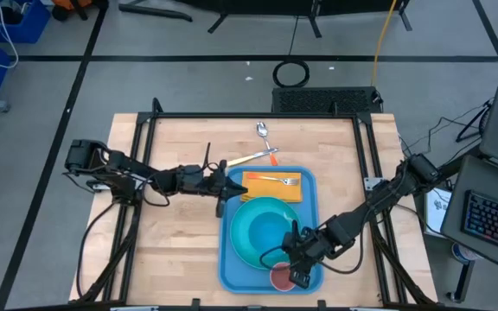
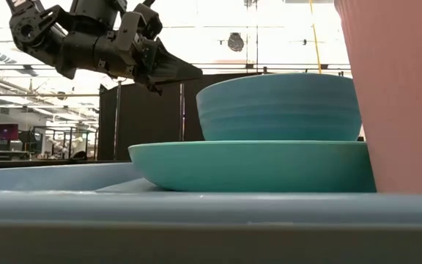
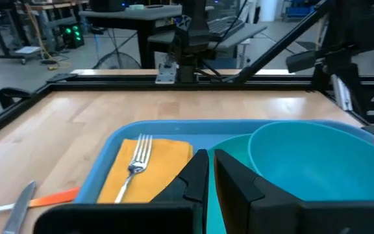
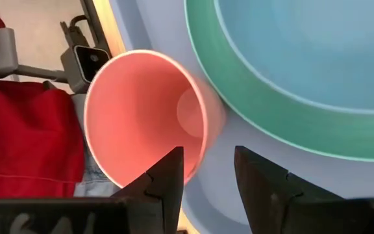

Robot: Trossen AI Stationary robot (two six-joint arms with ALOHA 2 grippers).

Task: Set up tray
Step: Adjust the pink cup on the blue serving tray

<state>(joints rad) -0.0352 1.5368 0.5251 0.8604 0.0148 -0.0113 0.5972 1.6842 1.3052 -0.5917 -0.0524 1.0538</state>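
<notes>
Right claw [image 1: 294, 269] | astride pink cup [image 1: 282, 276] rim | over tray [image 1: 309, 183] near corner

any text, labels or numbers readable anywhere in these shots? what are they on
None can be read for certain.
Pale marks on the right gripper body, at the edge of the right wrist view: cut off, unreadable.
A small mark on the red cloth beside the pink cup: too small to read.
Tray, plate, bowl, napkin, fork: no print visible.
</notes>
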